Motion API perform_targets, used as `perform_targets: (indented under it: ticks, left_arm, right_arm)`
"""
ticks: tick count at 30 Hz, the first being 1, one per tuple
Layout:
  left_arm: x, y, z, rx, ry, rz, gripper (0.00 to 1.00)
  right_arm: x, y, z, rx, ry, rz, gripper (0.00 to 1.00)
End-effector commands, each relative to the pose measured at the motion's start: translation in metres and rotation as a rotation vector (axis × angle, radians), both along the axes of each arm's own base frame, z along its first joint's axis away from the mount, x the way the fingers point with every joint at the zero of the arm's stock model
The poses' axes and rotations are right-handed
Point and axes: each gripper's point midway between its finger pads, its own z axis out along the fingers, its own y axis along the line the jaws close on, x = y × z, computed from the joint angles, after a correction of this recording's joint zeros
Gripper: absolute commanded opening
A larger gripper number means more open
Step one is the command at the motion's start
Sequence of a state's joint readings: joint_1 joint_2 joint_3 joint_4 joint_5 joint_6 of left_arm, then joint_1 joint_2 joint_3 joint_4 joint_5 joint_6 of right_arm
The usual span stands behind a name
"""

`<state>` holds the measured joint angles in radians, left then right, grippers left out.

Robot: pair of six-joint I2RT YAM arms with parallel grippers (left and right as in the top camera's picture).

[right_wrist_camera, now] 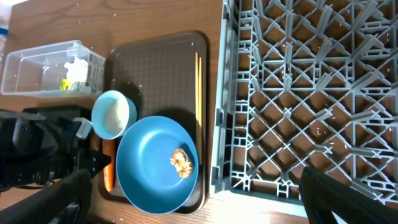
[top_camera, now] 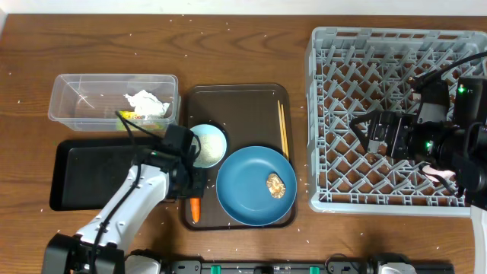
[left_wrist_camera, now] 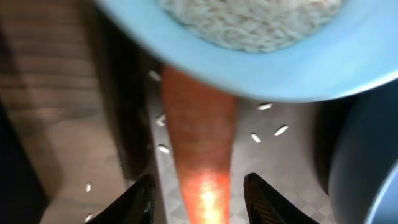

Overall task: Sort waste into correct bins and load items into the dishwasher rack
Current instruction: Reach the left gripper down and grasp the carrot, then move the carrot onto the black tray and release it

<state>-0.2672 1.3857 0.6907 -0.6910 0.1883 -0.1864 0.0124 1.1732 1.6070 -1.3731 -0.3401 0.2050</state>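
An orange carrot lies at the front left of the brown serving tray. My left gripper is open, its fingers on either side of the carrot without closing on it. A small light blue bowl with rice stands just beyond. A large blue plate holds a brown food lump. Chopsticks lie on the tray's right side. The clear tub holds white tissue and a yellow-green wrapper. My right gripper hovers open and empty over the grey rack. The cups are out of view.
A black tray lies left of the serving tray, in front of the tub. Loose rice grains are scattered on the serving tray and the wooden table. The right wrist view shows the rack, plate and tub.
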Motion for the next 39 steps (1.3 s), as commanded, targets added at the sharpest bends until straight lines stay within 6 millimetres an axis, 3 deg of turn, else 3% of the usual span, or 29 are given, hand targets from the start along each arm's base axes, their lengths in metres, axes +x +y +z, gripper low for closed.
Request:
perform_targets:
  ticks: [1, 10, 14, 17, 23, 30, 34, 39]
  left_arm:
    - [-0.005, -0.004, -0.006, 0.0, -0.001, -0.044, 0.47]
    - [-0.005, -0.001, -0.02, 0.013, -0.033, -0.037, 0.44]
    - [-0.005, -0.001, -0.022, 0.011, -0.039, -0.037, 0.28]
    - [-0.003, -0.002, -0.018, 0.009, -0.04, -0.033, 0.22]
    - [0.004, -0.005, 0.013, -0.001, -0.053, -0.03, 0.22]
    - [0.014, -0.004, 0.075, -0.013, -0.123, -0.018, 0.22]
    - [0.023, 0.02, 0.102, 0.029, -0.183, 0.133, 0.22]
    - [0.023, 0.075, 0.104, 0.124, -0.183, 0.412, 0.22]
  right_arm:
    - [0.0, 0.001, -0.001, 0.003, 0.008, -0.003, 0.99]
    - [0.0, 0.001, -0.001, 0.003, 0.007, -0.003, 0.99]
    - [0.0, 0.001, -0.001, 0.003, 0.008, -0.003, 0.99]
    - [0.0, 0.001, -0.001, 0.003, 0.007, -0.003, 0.99]
    - [0.0, 0.001, -0.001, 0.003, 0.008, -0.003, 0.99]
    - [0.0, 0.001, -0.001, 0.004, 0.008, -0.003, 0.99]
    - [0.0, 0.001, -0.001, 0.004, 0.009, -0.003, 0.99]
    - [-0.001, 0.001, -0.002, 0.003, 0.012, -0.003, 0.99]
